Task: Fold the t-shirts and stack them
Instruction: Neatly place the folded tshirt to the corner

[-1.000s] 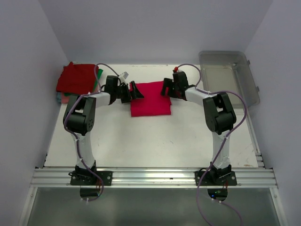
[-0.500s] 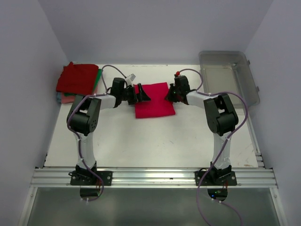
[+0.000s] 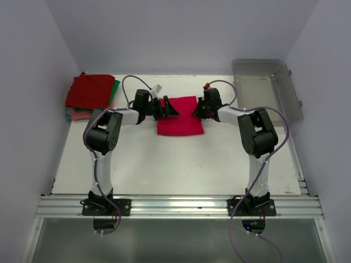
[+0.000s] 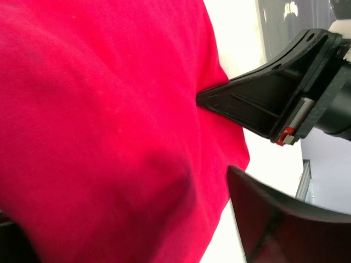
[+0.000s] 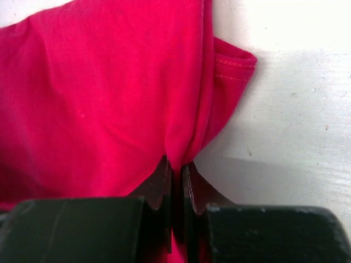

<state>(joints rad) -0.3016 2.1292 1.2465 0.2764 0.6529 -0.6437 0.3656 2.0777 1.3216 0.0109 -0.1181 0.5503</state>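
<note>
T-shirt point(image 3: 180, 125) between left hand point(image 3: 170, 109) and right hand point(image 3: 196, 112), stack point(image 3: 89, 92) far left

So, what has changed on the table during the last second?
The crimson t-shirt slid a little toward the grey bin, drawn by the right end effector, which is shut on its edge. The left end effector, open, advanced the same way over the shirt's opposite edge. The folded stack in the far left corner and the bin did not move.

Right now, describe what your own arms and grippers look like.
The left arm and right arm match: white tubular links, bulky black joint housings, and a purple cable looping along each. The left gripper and right gripper are black, tapering to narrow tips. A small red knob tops the right wrist.
</note>
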